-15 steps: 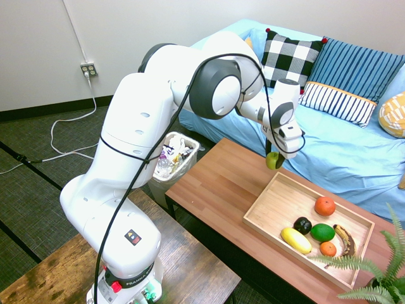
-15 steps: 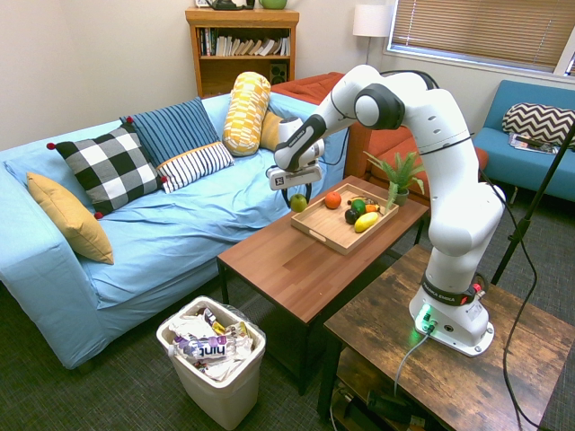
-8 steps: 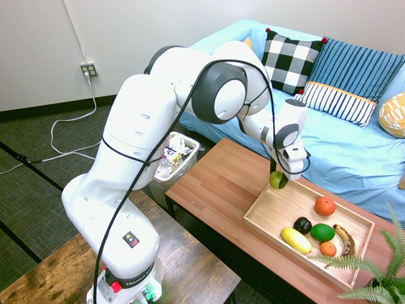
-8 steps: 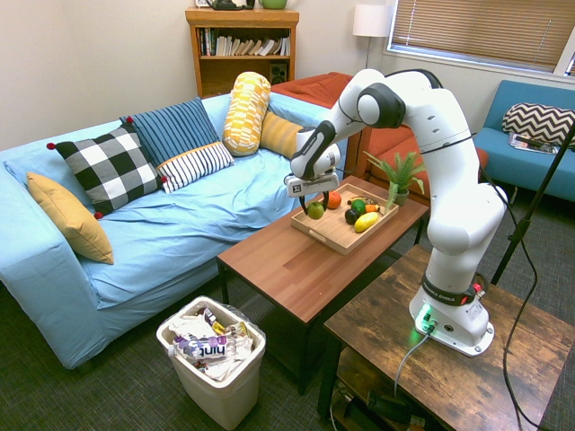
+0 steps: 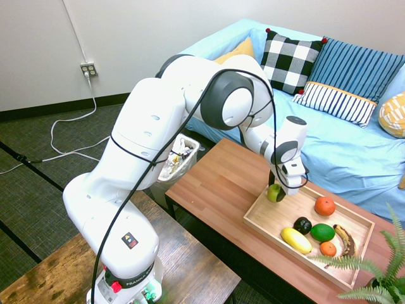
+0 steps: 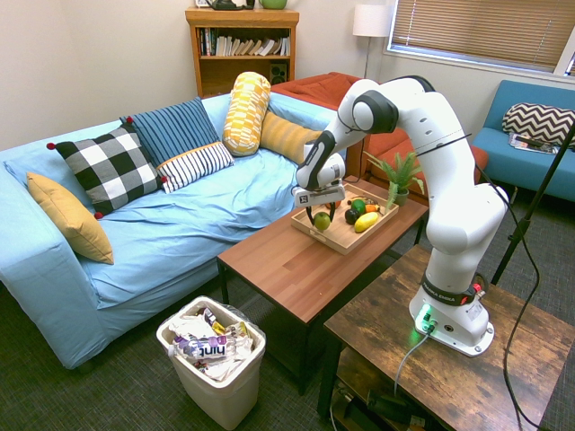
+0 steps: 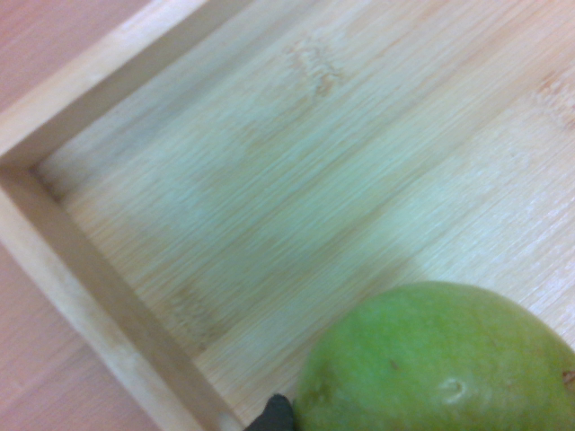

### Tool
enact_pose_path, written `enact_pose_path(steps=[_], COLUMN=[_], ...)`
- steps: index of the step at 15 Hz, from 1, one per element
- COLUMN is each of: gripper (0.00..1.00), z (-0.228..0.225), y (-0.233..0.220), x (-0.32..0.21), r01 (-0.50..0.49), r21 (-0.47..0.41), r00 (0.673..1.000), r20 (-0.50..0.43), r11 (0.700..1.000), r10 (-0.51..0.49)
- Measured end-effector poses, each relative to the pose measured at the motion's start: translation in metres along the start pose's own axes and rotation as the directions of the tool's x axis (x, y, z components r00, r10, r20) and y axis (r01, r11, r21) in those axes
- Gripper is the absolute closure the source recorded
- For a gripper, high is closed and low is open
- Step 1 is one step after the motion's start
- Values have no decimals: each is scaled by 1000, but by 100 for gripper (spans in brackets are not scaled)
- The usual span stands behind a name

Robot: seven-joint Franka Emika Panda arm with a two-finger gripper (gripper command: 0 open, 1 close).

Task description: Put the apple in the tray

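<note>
The yellow-green apple (image 5: 274,193) hangs in my gripper (image 5: 277,190), which is shut on it from above. It is low over the far-left corner of the light wooden tray (image 5: 258,204) on the brown coffee table. The second exterior view shows the same apple (image 6: 321,220) under the gripper (image 6: 320,214), inside the tray (image 6: 334,237). In the wrist view the apple (image 7: 440,359) fills the lower right, close above the tray floor (image 7: 269,171) near a corner. Whether the apple touches the floor I cannot tell.
The tray's right and near part holds an orange-red fruit (image 5: 324,205), a dark fruit (image 5: 302,225), a green oval fruit (image 5: 322,232), a yellow fruit (image 5: 295,240) and a browned banana (image 5: 345,239). A fern (image 5: 380,266) stands at the table's end. A trash bin (image 5: 177,155) sits beside the table, with the blue sofa (image 5: 354,152) behind.
The gripper has carried the apple from above the table's sofa-side edge, over the tray rim and down into the tray's corner. It has stayed shut on the apple.
</note>
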State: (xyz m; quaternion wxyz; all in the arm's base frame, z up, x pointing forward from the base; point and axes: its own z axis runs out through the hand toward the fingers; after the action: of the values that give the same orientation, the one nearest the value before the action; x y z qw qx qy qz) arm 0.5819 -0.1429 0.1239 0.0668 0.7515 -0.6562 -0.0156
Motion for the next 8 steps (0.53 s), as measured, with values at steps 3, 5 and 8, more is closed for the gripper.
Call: enact_pose_path(steps=[3,5,8], gripper=[100,0,0], z=[10,11,11], y=[2,2,3], x=[3,3,4], r01=[-3,-1,6], r21=[-6,-3,0], r00=[1000,1000,1000], r20=[7,8,15], r11=[1000,1000,1000], r10=[3,1,-6])
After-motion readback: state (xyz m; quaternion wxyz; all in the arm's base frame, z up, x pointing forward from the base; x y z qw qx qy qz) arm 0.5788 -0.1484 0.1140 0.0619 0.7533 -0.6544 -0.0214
